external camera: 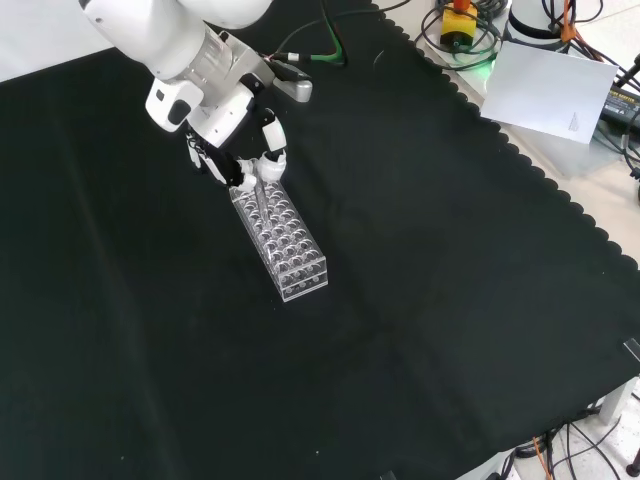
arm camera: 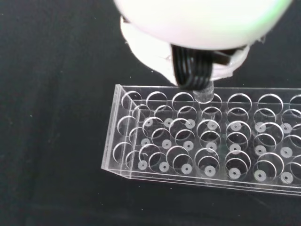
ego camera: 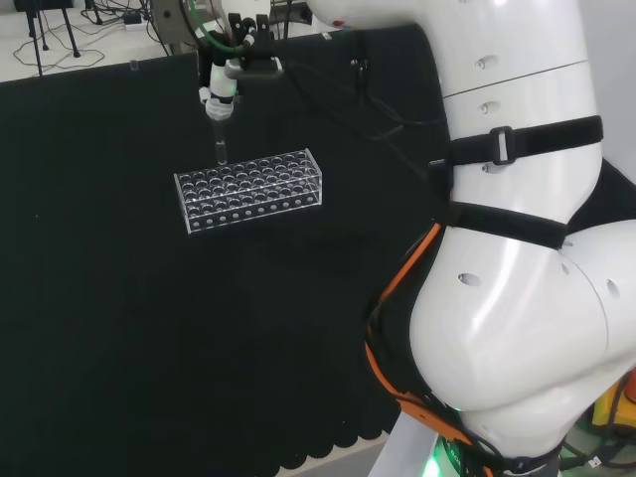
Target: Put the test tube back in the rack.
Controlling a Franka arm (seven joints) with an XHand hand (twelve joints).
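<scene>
A clear plastic test tube rack [ego camera: 248, 189] with several rows of round holes stands on the black cloth; it also lies in the front view [external camera: 288, 243] and close up in the wrist view [arm camera: 207, 141]. Its holes look empty. The black and white hand [ego camera: 221, 91] hangs right over the rack's left end in the head view, fingers curled and pinching a clear test tube [ego camera: 220, 149] that points straight down. In the wrist view the tube's lower end [arm camera: 204, 94] sits at a hole in the rack's edge row. In the front view the hand [external camera: 245, 165] is at the rack's upper end.
The arm's big white links [ego camera: 517, 248] take up the right of the head view. In the front view a white sheet [external camera: 545, 85], cables and a yellow and red button box [external camera: 458, 20] lie beyond the cloth's scalloped edge [external camera: 560, 200] at the top right.
</scene>
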